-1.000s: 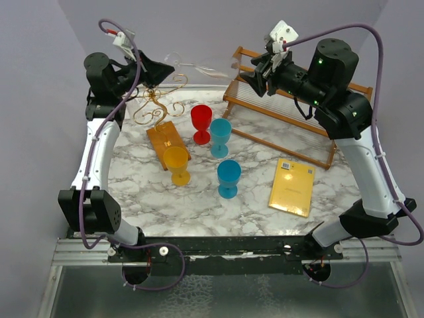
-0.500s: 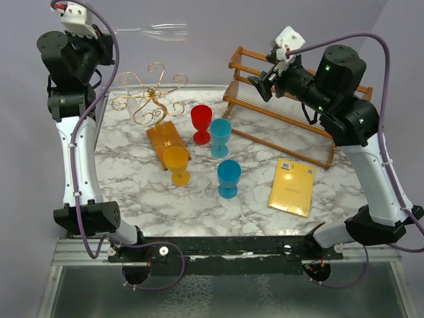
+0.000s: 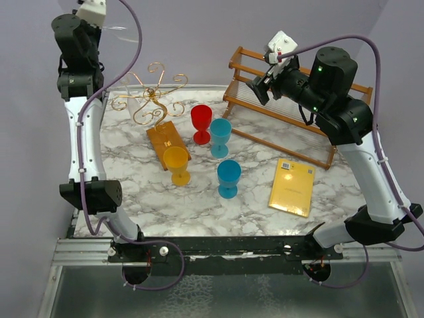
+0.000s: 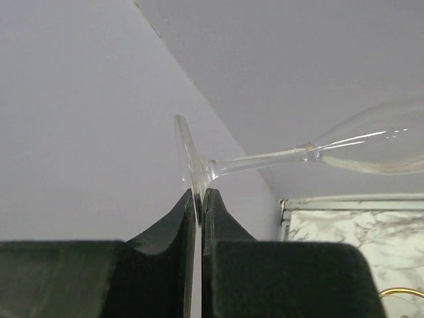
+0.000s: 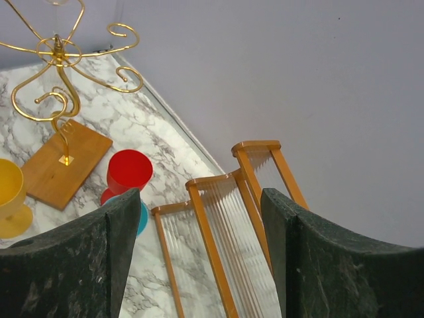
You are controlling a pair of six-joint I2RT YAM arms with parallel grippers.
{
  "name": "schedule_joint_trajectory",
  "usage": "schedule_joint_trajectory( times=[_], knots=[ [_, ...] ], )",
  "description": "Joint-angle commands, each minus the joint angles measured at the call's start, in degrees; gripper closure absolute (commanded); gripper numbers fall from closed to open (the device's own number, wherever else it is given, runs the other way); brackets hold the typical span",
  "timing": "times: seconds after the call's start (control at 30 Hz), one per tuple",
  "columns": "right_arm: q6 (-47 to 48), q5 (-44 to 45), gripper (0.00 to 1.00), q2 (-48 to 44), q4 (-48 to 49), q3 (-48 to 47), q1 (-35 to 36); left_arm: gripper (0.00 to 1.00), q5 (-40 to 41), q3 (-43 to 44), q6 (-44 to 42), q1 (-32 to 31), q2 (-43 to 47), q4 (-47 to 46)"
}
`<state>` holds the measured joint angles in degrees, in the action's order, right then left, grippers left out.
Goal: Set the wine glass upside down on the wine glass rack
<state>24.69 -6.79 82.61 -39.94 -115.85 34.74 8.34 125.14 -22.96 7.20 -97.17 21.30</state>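
My left gripper (image 4: 199,193) is shut on the round foot of the clear wine glass (image 4: 371,142), which lies sideways with its bowl to the right. In the top view that gripper (image 3: 101,28) is raised high at the back left, and the wine glass (image 3: 120,28) shows only faintly against the wall. The gold wire wine glass rack (image 3: 154,99) stands below on its small wooden base (image 3: 167,142); another clear wine glass hangs from it. It also shows in the right wrist view as the wine glass rack (image 5: 59,79). My right gripper (image 3: 258,85) hangs open and empty by the slatted rack, its fingers (image 5: 119,225) wide apart.
A large wooden slatted rack (image 3: 285,112) stands at the back right. Red (image 3: 201,122), teal (image 3: 220,136), blue (image 3: 228,177) and yellow (image 3: 177,164) plastic goblets stand mid-table. A yellow book (image 3: 291,187) lies at the front right.
The left arm has lifted the wine glass up and swung it to the back left. The right gripper has let go of the glass, opened wide and drawn back slightly.
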Motion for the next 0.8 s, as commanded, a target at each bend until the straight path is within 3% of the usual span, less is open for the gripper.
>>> schedule_joint_trajectory(
  times=[0.0,0.3,0.77],
  knots=[
    [1.0,0.2,0.27,0.0,-0.2,0.1,-0.4,1.00,8.1,1.9,-16.1,-4.9,-2.5,-2.4],
    [1.7,-1.0,0.27,-0.4,-0.5,1.9,-0.4,1.00,14.8,-0.9,-37.1,-14.3,-6.0,-1.7],
    [2.4,-0.8,0.27,-1.1,-0.3,3.7,-0.4,1.00,13.9,-8.6,-44.3,-19.3,-2.7,5.5]
  ],
)
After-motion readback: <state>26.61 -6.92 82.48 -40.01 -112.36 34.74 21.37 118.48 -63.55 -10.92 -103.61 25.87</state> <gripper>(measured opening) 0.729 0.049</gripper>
